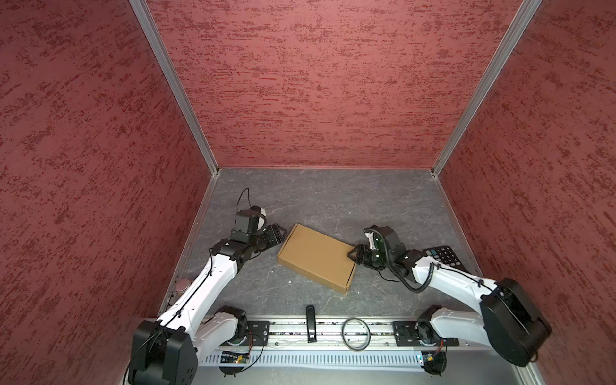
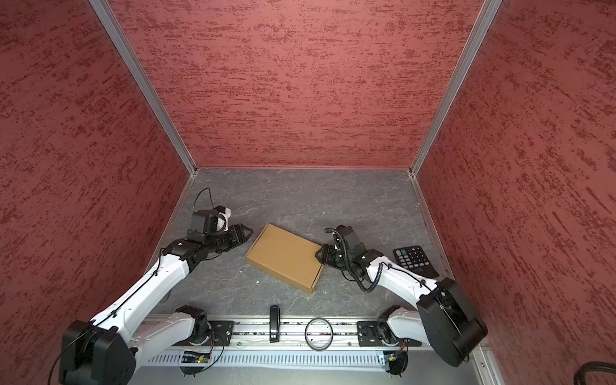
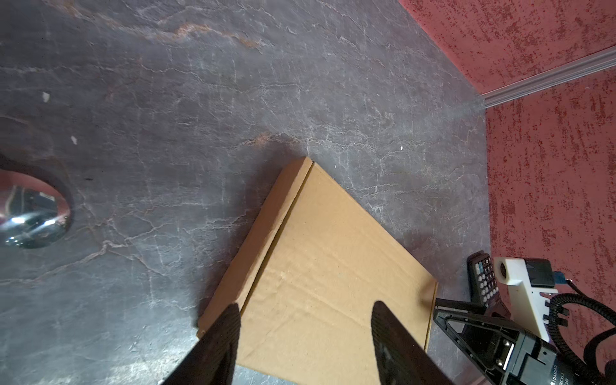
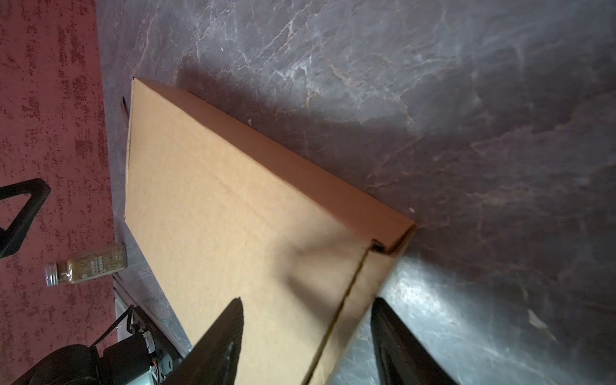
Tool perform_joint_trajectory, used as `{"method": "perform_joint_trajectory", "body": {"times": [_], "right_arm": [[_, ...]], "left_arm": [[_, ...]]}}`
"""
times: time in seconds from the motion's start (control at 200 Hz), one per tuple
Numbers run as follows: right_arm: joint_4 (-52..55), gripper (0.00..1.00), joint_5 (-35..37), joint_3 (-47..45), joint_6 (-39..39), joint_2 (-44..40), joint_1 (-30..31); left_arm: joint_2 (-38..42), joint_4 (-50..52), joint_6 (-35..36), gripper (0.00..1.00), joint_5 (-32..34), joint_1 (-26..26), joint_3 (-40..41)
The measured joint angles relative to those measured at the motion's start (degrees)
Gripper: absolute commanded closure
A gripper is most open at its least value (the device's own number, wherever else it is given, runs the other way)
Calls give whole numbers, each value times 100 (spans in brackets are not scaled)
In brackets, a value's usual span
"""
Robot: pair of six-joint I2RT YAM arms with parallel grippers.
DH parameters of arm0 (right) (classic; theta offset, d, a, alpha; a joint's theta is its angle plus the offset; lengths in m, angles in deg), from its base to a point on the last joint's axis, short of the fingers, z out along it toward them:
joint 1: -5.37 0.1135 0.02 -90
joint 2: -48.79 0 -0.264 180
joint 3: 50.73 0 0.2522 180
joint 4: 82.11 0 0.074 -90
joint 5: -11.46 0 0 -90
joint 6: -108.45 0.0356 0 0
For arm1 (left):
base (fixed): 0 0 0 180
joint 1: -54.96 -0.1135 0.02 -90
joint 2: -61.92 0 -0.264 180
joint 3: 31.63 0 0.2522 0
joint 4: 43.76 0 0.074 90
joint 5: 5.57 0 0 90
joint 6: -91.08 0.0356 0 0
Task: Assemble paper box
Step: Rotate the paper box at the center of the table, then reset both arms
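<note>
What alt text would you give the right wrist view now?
A closed tan paper box lies flat on the dark marbled table, its near end beneath the open right gripper. A small spice jar sits by the red wall.

A black motor housing (image 3: 563,371) is showing white lettering, apparently "DAMIAO"; the spice jar (image 4: 90,265) label is displaying unreadable print.
</note>
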Motion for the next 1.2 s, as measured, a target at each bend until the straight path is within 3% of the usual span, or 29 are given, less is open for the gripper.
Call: {"method": "perform_joint_trajectory", "body": {"times": [0.276, 0.406, 0.486, 0.526, 0.606, 0.807, 0.932, 1.057, 1.197], "right_arm": [[-302, 35, -15, 732, -184, 693, 0], [-326, 33, 2, 1174, -380, 1025, 0], [-264, 25, 157, 1364, -535, 1095, -4], [-188, 19, 328, 1394, -640, 1034, -17], [-31, 1, 835, 1362, -931, 713, -103], [-199, 1, 2302, 1008, -2017, -562, -750], [-848, 1, 3123, 345, -2649, -1241, -1373], [-1617, 1, 3705, -367, -3169, -1370, -1849], [-2660, 1, 4113, -986, -3777, -1056, -1963]], "left_arm": [[-24, -33, 28, 34, -63, -225, 15], [-72, -85, 72, 24, -118, -328, 26], [-103, -109, 96, 10, -122, -439, 26], [-103, -107, 153, 0, -111, -514, 26], [-101, -107, 299, 0, 17, -708, 24], [-101, -293, 669, 0, 732, -1456, 11], [-103, -973, 938, 0, 1204, -2011, 210], [-125, -1707, 1209, 0, 1580, -2142, 739], [-286, -2846, 1523, 0, 1812, -2144, 1475]]}}
